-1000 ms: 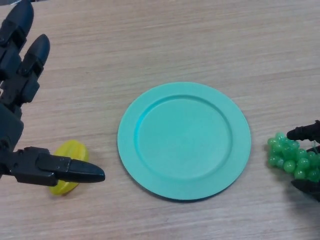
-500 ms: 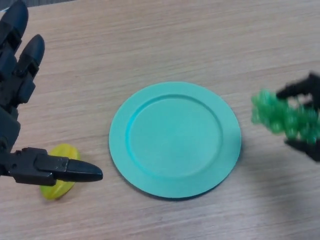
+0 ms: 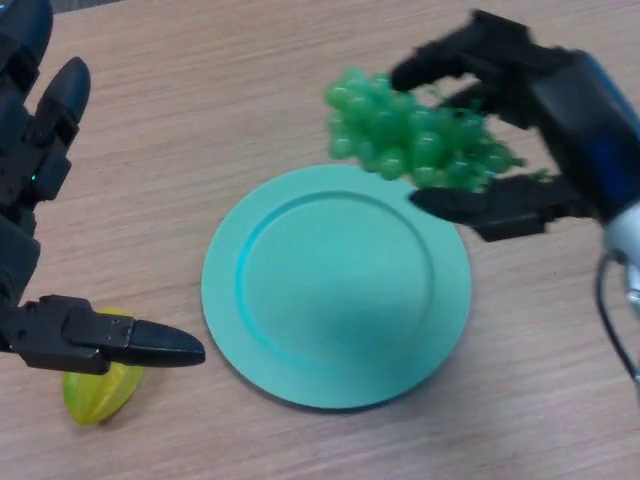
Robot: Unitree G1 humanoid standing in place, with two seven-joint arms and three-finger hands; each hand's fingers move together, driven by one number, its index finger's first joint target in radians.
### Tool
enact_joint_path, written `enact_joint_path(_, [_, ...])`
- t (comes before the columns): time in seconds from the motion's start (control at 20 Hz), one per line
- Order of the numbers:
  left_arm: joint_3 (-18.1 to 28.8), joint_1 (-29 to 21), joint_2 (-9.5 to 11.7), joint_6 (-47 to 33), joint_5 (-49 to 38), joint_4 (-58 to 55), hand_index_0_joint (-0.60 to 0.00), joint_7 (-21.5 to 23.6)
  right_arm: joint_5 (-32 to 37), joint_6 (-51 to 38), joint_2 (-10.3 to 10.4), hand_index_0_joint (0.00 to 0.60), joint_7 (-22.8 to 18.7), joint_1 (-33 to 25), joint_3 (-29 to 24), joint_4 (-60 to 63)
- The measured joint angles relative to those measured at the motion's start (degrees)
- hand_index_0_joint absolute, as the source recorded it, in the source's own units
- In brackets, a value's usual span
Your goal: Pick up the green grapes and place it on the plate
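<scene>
Wood-grain counter [image 3: 250,90] is seen from above, with a teal plate [image 3: 335,285] lying at its centre. Green grapes [image 3: 410,135] are held clear of the counter, above the plate's upper right rim, and are pinched between the curled fingers and thumb of the right hand [image 3: 520,110]. The left hand [image 3: 40,200] is seen at the left edge with fingers straight and spread, nothing being held. A yellow fruit [image 3: 95,385] lies on the counter just beneath its thumb, apart from the plate.
</scene>
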Motion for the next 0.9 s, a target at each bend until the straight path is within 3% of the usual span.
enact_joint_path(0.15, [0.64, 0.43, -0.01, -0.01, -1.46, 0.32, 0.000, 0.00, -2.32, 0.62, 0.57, 0.600, 0.03, -1.49, 2.56, 0.56])
enact_joint_path(0.25, [1.37, 0.79, -0.07, -0.04, -1.97, 0.74, 0.000, 0.00, -2.35, 0.64, 0.65, 0.400, 0.02, -2.39, 2.64, 0.66])
enact_joint_path(0.3, [2.04, 0.86, -0.18, -0.09, -1.96, 0.75, 0.000, 0.00, -2.35, 0.64, 0.66, 0.250, 0.01, -2.45, 2.64, 0.67])
enact_joint_path(0.35, [2.24, 1.01, -0.25, -0.20, -1.93, 0.75, 0.000, 0.01, -2.34, 0.64, 0.67, 0.150, -0.07, -2.50, 2.65, 0.67])
enact_joint_path(0.4, [2.20, 1.44, -0.57, -0.75, -1.86, 0.75, 0.000, 0.00, -2.32, 0.62, 0.69, 0.008, -1.35, -3.06, 2.92, 0.94])
enact_joint_path(0.5, [2.22, 2.06, -1.20, -2.36, -0.57, 0.76, 0.000, 0.00, -2.33, 0.49, 0.70, 0.000, -3.79, -4.18, 3.15, 1.30])
enact_joint_path(0.75, [2.25, 3.52, -1.98, -4.25, 0.34, 0.73, 0.000, 0.00, -1.01, 1.23, 0.75, 0.000, -3.79, -3.55, 4.12, -3.78])
enact_joint_path(0.9, [2.30, 3.78, -2.05, -4.24, 0.33, -0.44, 0.000, -0.01, 5.26, 8.47, 0.78, 0.000, -2.18, -1.14, 1.54, -11.26])
